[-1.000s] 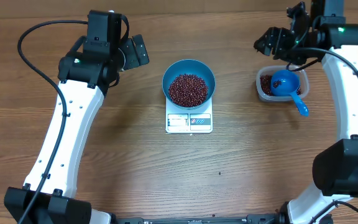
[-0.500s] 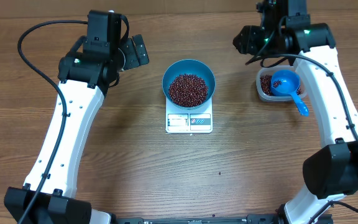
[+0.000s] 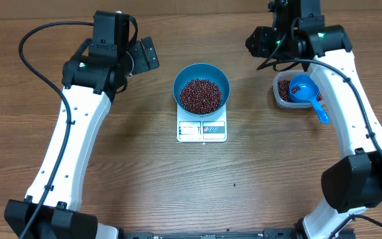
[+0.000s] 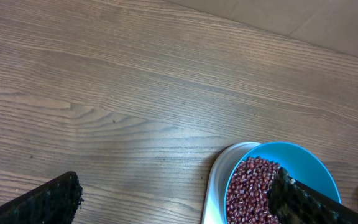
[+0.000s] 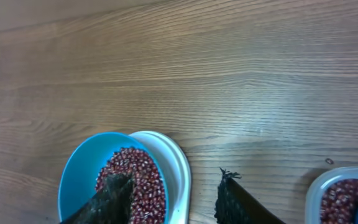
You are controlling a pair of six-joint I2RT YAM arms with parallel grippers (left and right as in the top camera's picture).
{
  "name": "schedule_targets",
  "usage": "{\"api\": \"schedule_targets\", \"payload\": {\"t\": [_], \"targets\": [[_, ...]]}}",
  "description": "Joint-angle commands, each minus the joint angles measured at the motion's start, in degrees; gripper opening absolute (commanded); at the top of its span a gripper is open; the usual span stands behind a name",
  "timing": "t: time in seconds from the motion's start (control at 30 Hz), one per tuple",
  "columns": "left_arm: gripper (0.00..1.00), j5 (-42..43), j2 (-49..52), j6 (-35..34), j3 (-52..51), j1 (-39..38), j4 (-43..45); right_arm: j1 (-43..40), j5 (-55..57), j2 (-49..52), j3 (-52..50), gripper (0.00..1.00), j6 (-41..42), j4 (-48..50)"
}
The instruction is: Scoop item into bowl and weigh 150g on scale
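at the centre of the table (image 3: 151,189), the beans (image 3: 201,95) cover the floor of the bowl (image 3: 201,66), which sits squarely on the scale (image 3: 201,130). the display faces the robot and is too small to read, so whether the target weight is met cannot be told. to the bowl's right, well apart from it, a tub (image 3: 278,95) holds more beans. the scoop (image 3: 304,88) rests in the tub, cup over the beans, handle running out over the near-right corner toward the robot and away from the bowl.

right gripper (image 3: 258,44): hangs over bare table on the far side of the gap between bowl and tub, nearer the tub. its wrist view shows the fingers (image 5: 114,198) partly parted with nothing between them, bowl and scale below one finger, the tub's corner at the opposite edge.

left gripper (image 3: 144,56): hovers off the bowl's far-left side, spread wide and empty, the bowl showing beside one finger.

key relation: the scoop handle lies to the right of the right gripper and closer to the robot, its long axis slanting toward the robot. any top-up would likely fall to the right arm, much the nearer. the left arm is placed only to reach the bowl.
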Motion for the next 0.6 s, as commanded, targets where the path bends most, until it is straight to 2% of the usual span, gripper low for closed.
{"api": "schedule_targets", "payload": {"t": [0.0, 0.27, 0.43, 0.5, 0.57], "targets": [[0.99, -0.3, 0.0, 0.7, 1.0, -0.1, 0.1, 1.4, 0.3, -0.9, -0.3, 0.44, 0.0, 0.0], [1.00, -0.3, 0.0, 0.6, 1.0, -0.1, 0.1, 1.6, 0.3, -0.9, -0.3, 0.46, 0.0, -2.2], [1.00, -0.3, 0.0, 0.7, 1.0, -0.1, 0.1, 1.6, 0.7, -0.9, -0.4, 0.66, 0.0, -2.8], [0.99, -0.3, 0.0, 0.6, 1.0, -0.1, 0.1, 1.6, 2.8, -0.9, -0.4, 0.81, 0.0, -3.3], [1.00, -0.3, 0.0, 0.6, 1.0, -0.1, 0.1, 1.6, 5.6, -0.9, -0.4, 0.91, 0.0, -4.2]]}}
